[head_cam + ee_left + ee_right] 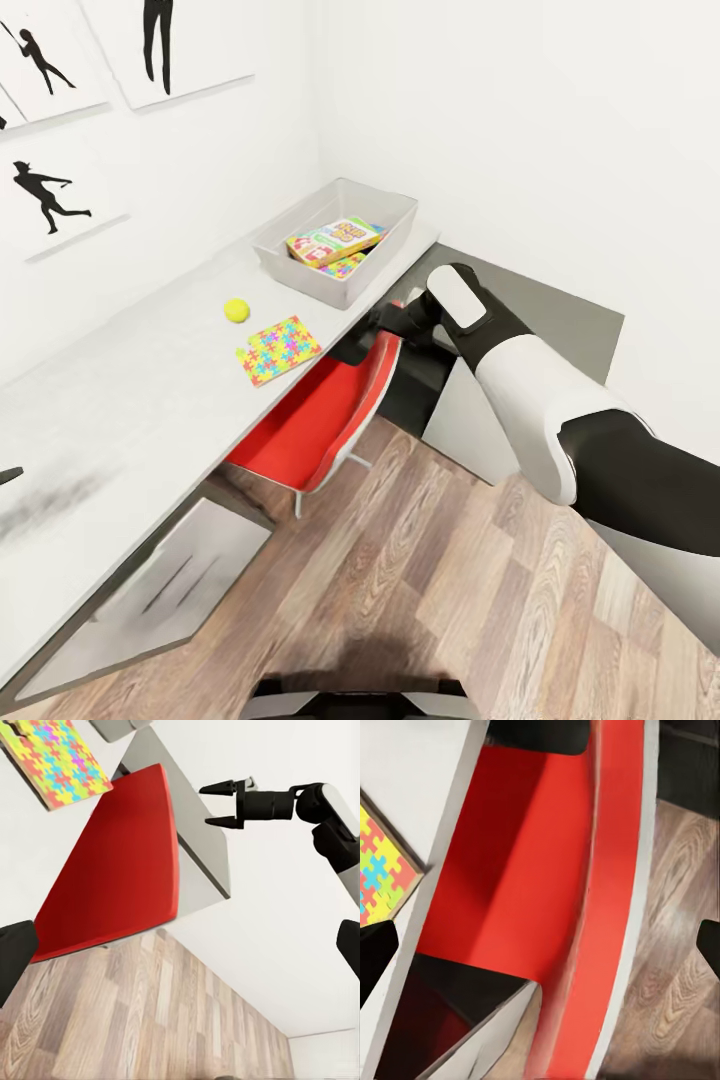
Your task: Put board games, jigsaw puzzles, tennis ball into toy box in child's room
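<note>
The light-grey toy box (306, 278) stands at the far end of the table (120, 400). Inside it lie a colourful printed board game (335, 238) and a jigsaw puzzle (346, 266). A second jigsaw puzzle (279, 350) (54, 759) (378, 874) lies at the table's front edge, with the tennis ball (237, 310) just behind it. My right gripper (388, 322) (206, 805) (540, 949) hangs open and empty over the red chair, right of the puzzle and just off the table edge. My left gripper (180, 952) is open, its fingers at that view's sides.
A red chair (320, 410) is tucked under the table below the puzzle. The lower dark-grey desk section (545, 310) meets the corner wall at right. White drawers (180, 580) sit under the near table end. Wood floor (450, 600) lies open in front.
</note>
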Robot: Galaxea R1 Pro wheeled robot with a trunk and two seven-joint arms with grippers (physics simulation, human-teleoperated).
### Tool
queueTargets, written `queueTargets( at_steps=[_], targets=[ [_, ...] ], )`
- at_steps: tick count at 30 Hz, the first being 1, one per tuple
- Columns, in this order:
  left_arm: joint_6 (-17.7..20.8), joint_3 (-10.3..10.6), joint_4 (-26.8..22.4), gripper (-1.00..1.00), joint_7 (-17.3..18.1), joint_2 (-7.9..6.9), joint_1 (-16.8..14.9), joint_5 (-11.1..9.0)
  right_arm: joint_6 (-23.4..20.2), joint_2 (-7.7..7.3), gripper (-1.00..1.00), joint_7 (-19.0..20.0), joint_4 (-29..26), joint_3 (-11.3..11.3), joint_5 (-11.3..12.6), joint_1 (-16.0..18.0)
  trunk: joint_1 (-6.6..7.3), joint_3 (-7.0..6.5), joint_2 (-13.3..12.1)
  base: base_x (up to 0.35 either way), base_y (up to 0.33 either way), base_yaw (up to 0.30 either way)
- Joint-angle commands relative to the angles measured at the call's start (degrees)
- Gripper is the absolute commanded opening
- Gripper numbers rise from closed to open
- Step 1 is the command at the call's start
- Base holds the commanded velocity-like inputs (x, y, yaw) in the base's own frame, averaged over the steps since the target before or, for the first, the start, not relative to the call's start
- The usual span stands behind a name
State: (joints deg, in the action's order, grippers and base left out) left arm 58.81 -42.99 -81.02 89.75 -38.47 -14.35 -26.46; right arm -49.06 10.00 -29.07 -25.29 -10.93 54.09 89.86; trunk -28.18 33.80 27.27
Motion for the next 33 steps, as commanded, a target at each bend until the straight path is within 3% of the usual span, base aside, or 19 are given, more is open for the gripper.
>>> queueTargets(
  at_steps=[1,27,30,33],
  targets=[
    [0.61,-0.04,0.06,1.0,0.25,-0.02,0.01,0.04,0.0,0.0,1.0,-0.55,-0.02,-0.25,0.58,0.05,-0.03,0.03,0.08,-0.001,0.0,-0.258],
    [0.61,-0.26,0.39,1.0,0.25,-0.11,0.02,0.08,0.12,0.0,1.0,-0.52,0.35,-0.12,0.58,-0.16,-0.03,-1.19,0.08,0.0,0.0,-0.258],
    [0.61,-0.41,0.4,1.0,0.25,-0.13,0.02,0.09,0.28,0.0,1.0,-0.52,0.63,-0.1,0.48,-1.45,-0.03,-1.33,0.08,0.0,0.0,-0.256],
    [0.65,-0.48,0.42,1.0,0.25,-0.12,0.02,0.09,0.42,0.0,1.0,-0.54,0.78,-0.13,0.15,-4.87,-0.03,-1.43,0.08,0.0,0.0,-0.197]
  ],
)
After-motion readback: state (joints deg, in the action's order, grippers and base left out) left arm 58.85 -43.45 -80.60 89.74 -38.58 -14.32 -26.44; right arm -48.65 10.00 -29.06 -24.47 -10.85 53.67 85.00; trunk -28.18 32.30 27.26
